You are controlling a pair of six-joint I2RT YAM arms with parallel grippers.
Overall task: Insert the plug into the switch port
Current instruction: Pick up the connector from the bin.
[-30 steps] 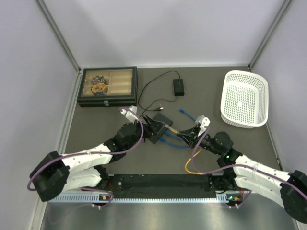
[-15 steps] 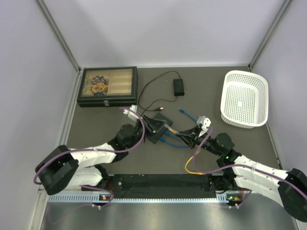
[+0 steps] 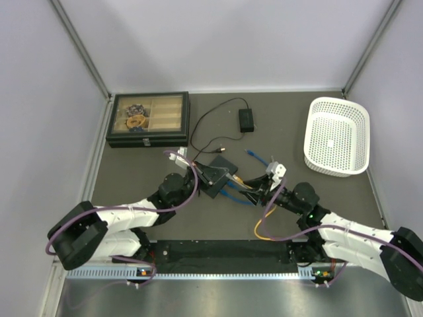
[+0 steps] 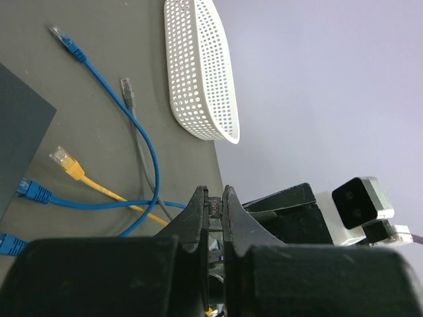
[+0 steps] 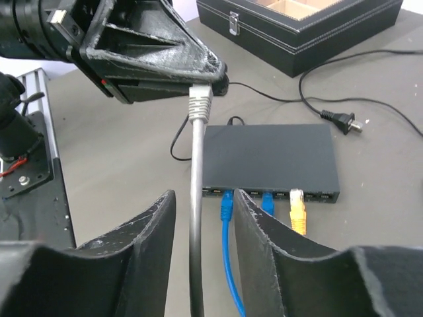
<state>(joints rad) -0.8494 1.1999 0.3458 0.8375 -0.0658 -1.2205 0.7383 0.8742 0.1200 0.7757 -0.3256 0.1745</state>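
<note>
Two grippers share one grey cable (image 5: 194,251) just right of the switch (image 5: 268,155). The left gripper (image 4: 215,195) is pressed together on the plug (image 5: 199,100), pinching it by its front end and holding it clear of the table (image 3: 132,175). The right gripper (image 5: 203,198) stands spread, one finger on either side of the cable without touching it, so the plug hangs from the left gripper alone

The switch lies flat near the middle of the table, between the arms, and its row of sockets faces right and near, toward the right arm. Two blue plugs (image 5: 227,210) sit in that row, and a yellow plug (image 5: 297,214) lies loose just in front of it. A switch port (image 5: 322,196) at the far end looks free, and so does one at the near end

The plug is above the level of the sockets and seems to be off the near end of the row. Its long axis runs with the cable, nose roughly leftward toward the switch. That is close to the way in, I judge, but it must come down and square up to a free socket. The left gripper is the nearer one and carries it. Its hold is so far forward that its fingers may foul the socket mouth

The table is dark, matt and level. Room at the row is tight among the seated cables. A black lead (image 5: 344,121) lies just beyond the switch's far side, while the case (image 3: 149,119) and the basket (image 3: 337,135) are well apart
</note>
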